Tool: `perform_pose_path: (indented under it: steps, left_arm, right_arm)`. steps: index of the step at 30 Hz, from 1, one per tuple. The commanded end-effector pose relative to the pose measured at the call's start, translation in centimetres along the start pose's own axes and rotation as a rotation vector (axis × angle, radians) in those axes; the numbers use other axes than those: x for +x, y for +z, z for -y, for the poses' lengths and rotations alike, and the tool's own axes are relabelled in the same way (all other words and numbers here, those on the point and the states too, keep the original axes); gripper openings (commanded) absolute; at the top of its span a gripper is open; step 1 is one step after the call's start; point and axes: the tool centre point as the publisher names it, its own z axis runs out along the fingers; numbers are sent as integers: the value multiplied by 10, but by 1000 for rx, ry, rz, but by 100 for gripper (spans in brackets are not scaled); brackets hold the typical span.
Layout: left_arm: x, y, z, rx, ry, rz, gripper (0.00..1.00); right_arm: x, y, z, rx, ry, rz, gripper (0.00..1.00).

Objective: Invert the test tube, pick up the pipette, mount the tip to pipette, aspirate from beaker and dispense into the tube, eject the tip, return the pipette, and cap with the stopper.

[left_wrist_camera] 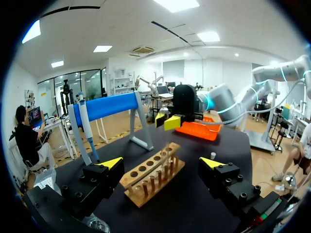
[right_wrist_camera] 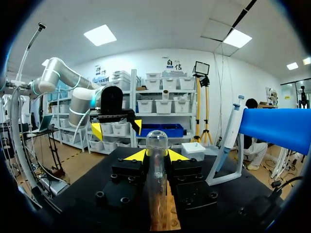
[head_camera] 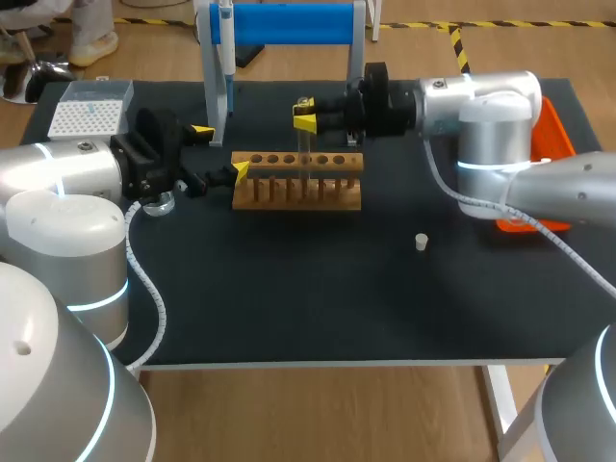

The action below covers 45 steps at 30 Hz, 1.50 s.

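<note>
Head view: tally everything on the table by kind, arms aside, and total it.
test tube: 1
wooden rack: 1
pipette: 1
blue stand: 1
tip box: 1
beaker: 1
stopper: 1
orange tray: 1
Total: 8

**A lab bench, by its glassware**

We take this for a laboratory: on our black-covered desk [head_camera: 289, 318] stand a wooden test-tube rack [head_camera: 298, 183], a pipette [right_wrist_camera: 231, 128] hung on a blue stand [right_wrist_camera: 277, 128], a white tip box [head_camera: 87, 115] and an orange tray [head_camera: 556, 130].
</note>
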Motion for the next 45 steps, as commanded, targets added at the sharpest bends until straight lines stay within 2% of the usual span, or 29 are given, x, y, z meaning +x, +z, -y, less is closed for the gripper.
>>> perform_pose_path:
  steps: [1, 20, 30, 45]
  left_arm:
    - [0, -2, -1, 3, 1, -3, 100]
    - [0, -2, -1, 3, 1, -3, 100]
    - [0, -2, -1, 3, 1, -3, 100]
    - [0, -2, -1, 3, 1, -3, 100]
  right_arm:
    - [4, -2, -7, 5, 0, 13, 0]
    - [10, -4, -34, -3, -9, 64, 0]
    - [24, -18, -62, 13, -19, 102, 0]
    - [24, -18, -62, 13, -19, 102, 0]
